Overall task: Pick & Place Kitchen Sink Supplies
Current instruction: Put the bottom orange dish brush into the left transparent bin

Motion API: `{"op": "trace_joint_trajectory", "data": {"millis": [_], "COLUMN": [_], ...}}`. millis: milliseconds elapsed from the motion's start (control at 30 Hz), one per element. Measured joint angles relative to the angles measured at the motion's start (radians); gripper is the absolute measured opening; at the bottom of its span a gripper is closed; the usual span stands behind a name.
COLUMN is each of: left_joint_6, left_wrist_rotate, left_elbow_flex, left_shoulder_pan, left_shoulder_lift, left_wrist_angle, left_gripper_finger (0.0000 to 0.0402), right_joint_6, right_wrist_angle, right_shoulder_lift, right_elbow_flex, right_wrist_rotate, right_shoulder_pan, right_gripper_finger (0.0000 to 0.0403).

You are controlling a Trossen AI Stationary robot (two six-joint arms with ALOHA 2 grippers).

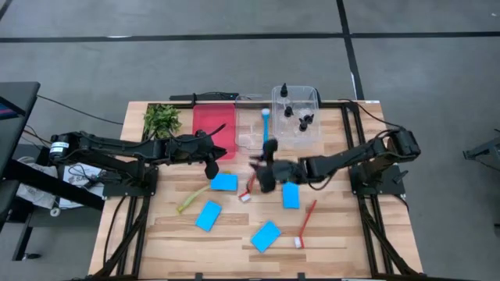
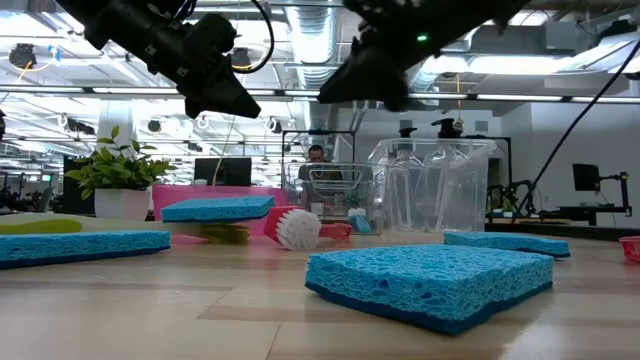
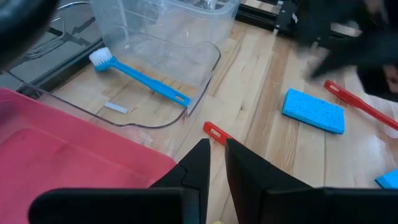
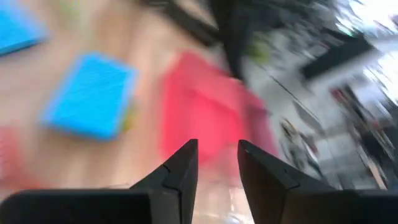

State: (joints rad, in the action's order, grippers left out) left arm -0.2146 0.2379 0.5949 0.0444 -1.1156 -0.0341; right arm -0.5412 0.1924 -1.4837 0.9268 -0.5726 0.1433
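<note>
Going left to right: the left gripper (image 1: 212,168) hangs beside the red tray (image 1: 214,124), fingers slightly parted on nothing. A yellow-green brush (image 1: 191,200), four blue sponges (image 1: 208,215) and two red brushes (image 1: 305,224) lie loose on the table. The right gripper (image 1: 260,165) hovers mid-table, fingers apart and empty. Only the blue brush (image 1: 266,125) and bottles (image 1: 301,120) sit in clear trays (image 1: 294,97); most remains.

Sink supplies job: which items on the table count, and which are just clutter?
Job items:
- four flat blue sponges, e.g.
- blue long-handled brush in the shallow clear tray
- two red long-handled brushes
- yellow-green brush
- small clear black-capped bottles in the deep clear bin
- red plastic tray

Just lying about:
- leafy green plant sprig
</note>
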Motion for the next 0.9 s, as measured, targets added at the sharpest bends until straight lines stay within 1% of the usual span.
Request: {"op": "trace_joint_trajectory", "data": {"millis": [167,267,333,400,600,700,833,900], "left_joint_6": [0.000,0.000,0.000,-0.003,-0.003,-0.003,-0.002,0.021], "left_wrist_rotate": [0.000,0.000,0.000,0.000,0.000,0.000,0.000,-0.027], "left_elbow_flex": [0.000,0.000,0.000,-0.001,-0.023,-0.032,-0.032,-0.032], "left_shoulder_pan": [0.000,0.000,0.000,0.000,0.000,0.000,0.000,0.000], "left_shoulder_lift": [0.000,0.000,0.000,0.000,0.000,0.000,0.000,0.000], "left_wrist_angle": [0.000,0.000,0.000,0.000,-0.002,-0.008,-0.021,-0.026], "left_gripper_finger": [0.0051,0.0051,0.0051,0.0051,0.0051,0.0051,0.0051,0.0051], "right_joint_6": [-0.125,-0.161,-0.106,-0.052,0.043,0.137,0.323,0.403], "right_wrist_angle": [-0.150,-0.224,-0.276,-0.364,-0.633,-0.722,-0.796,-0.826], "right_shoulder_lift": [-0.009,-0.010,-0.003,0.019,0.118,0.172,0.228,0.237], "right_elbow_flex": [0.000,0.000,0.000,0.000,0.000,0.000,0.000,0.000], "right_wrist_rotate": [0.108,0.129,0.121,0.119,0.139,0.219,0.355,0.390], "right_shoulder_pan": [0.063,0.087,0.105,0.125,0.210,0.257,0.314,0.344], "right_gripper_finger": [0.0096,0.0087,0.0079,0.0072,0.0058,0.0052,0.0039,0.0029]}}
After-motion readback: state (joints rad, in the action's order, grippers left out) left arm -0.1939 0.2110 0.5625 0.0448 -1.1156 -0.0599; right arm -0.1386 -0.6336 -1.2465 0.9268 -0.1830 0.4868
